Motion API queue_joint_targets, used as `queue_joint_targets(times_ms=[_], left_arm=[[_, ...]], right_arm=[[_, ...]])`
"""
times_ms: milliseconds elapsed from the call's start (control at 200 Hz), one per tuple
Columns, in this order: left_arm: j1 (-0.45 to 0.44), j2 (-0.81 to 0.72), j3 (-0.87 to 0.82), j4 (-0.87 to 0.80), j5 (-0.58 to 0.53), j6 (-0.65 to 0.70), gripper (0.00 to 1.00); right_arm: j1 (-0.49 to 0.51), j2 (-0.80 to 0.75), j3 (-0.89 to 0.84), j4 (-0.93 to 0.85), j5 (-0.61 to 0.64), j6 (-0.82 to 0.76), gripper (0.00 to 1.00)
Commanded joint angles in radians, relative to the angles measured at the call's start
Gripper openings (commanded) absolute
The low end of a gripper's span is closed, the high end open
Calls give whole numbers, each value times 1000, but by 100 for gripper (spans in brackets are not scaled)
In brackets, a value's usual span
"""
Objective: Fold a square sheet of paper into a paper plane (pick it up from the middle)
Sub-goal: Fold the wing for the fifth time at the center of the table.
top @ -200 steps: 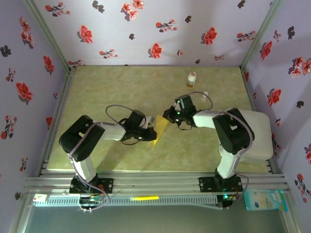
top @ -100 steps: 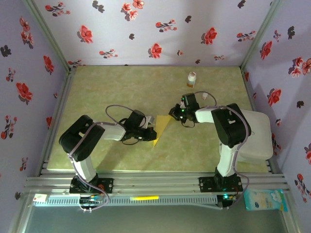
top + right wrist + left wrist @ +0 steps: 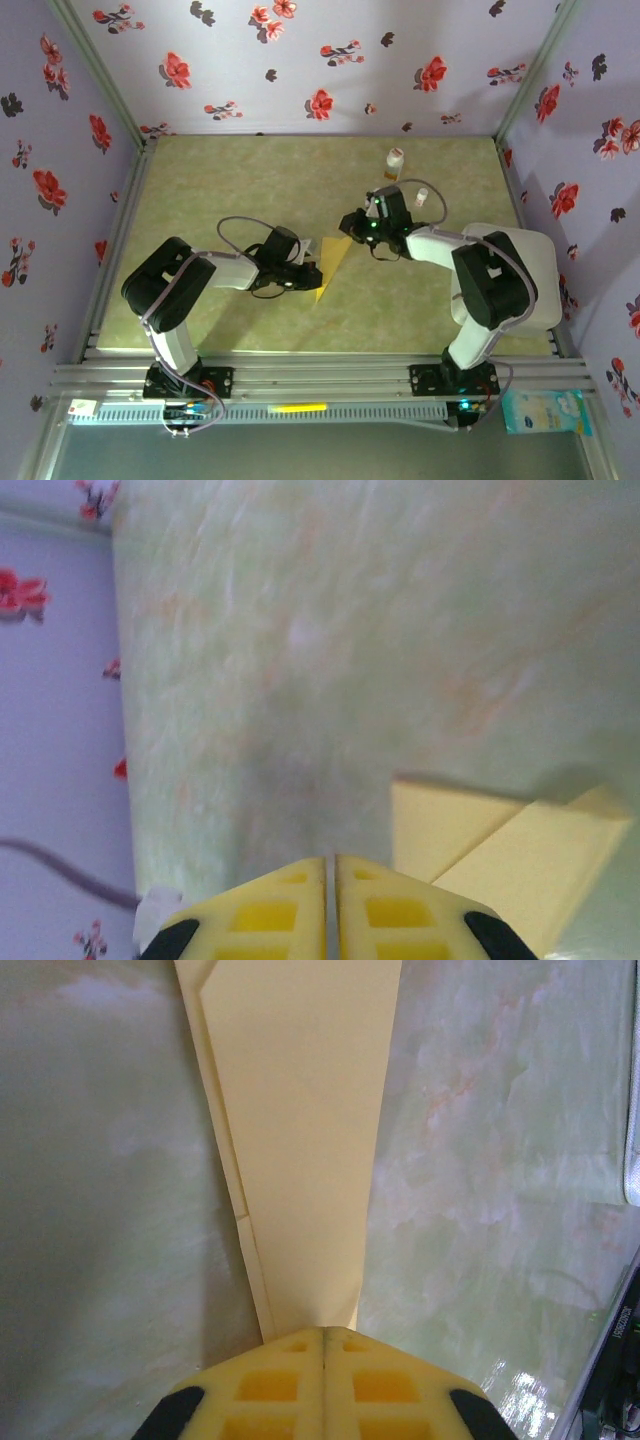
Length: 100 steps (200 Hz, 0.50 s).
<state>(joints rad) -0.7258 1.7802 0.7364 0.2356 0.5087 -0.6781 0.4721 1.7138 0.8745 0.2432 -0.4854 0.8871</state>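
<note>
Since a second ago the right gripper (image 3: 350, 224) has moved a little toward the far edge of the table (image 3: 240, 180), off the wide end of the sheet of paper (image 3: 335, 262). The left gripper (image 3: 313, 274) and the paper have stayed where they were.

The yellow paper, folded into a long pointed shape, lies flat near the middle of the table. Its tip points toward the near edge and its wide end toward the far edge.

In the left wrist view the left gripper (image 3: 325, 1335) has its fingers pressed together, with the tips over the narrow part of the paper (image 3: 300, 1110). I cannot tell if they touch it.

In the right wrist view the right gripper (image 3: 330, 862) is nearly closed and holds nothing. A folded corner of the paper (image 3: 510, 850) lies just beside it. A small bottle (image 3: 395, 163) stands near the far edge.
</note>
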Motion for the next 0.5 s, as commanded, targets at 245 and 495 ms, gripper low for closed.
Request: queue_joint_targets(times_ms=[245,495], left_arm=[[-24,79,-45,-104,-38,-14,0],[-25,55,-40,-114,-37,-17,0]], right_arm=[[80,97,-61,64,-83,26,7],[77,154,-85,-44,11,-31,6]])
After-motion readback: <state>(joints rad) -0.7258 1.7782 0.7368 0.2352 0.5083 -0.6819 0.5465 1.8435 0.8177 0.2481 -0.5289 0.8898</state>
